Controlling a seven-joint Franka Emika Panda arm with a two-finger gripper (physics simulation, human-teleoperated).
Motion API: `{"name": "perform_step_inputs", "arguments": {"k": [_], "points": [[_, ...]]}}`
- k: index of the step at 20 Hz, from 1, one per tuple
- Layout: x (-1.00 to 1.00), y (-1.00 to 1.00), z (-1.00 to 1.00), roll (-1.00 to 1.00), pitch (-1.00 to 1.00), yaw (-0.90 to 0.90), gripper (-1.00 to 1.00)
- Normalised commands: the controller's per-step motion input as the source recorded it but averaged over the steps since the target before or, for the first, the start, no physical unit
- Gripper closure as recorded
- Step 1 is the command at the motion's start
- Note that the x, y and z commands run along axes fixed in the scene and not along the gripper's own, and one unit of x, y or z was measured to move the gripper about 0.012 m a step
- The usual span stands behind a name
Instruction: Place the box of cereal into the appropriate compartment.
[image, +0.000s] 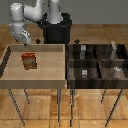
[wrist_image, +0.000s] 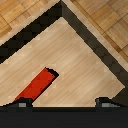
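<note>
Red-orange box of cereal (image: 29, 60) stands upright, tan-yellow patch facing front.

Legible text — none. Box of cereal (image: 30, 60): red-orange face with a tan-yellow patch, print too blurred to read. No labels, numbers or signs discernible elsewhere — either view.

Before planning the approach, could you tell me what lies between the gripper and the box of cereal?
Only bare tray floor: the exterior view shows nothing between the gripper and the box of cereal.
</note>
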Motion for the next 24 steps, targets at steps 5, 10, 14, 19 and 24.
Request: {"name": "perform_step_inputs", "arguments": {"k": [5,10,14,19,24], "points": [[0.00,0.20,0.00,0.00,0.00,-0.06,-1.00],[0.40,0.00,0.00,0.00,0.00,-0.09,-1.00],[0.50,0.25,0.00,0.00,0.00,-0.11,-1.00],[0.00,0.00,0.00,0.00,0.00,-0.06,-1.00],[0.00,0.60,0.00,0.00,0.00,0.00,-1.00]]}}
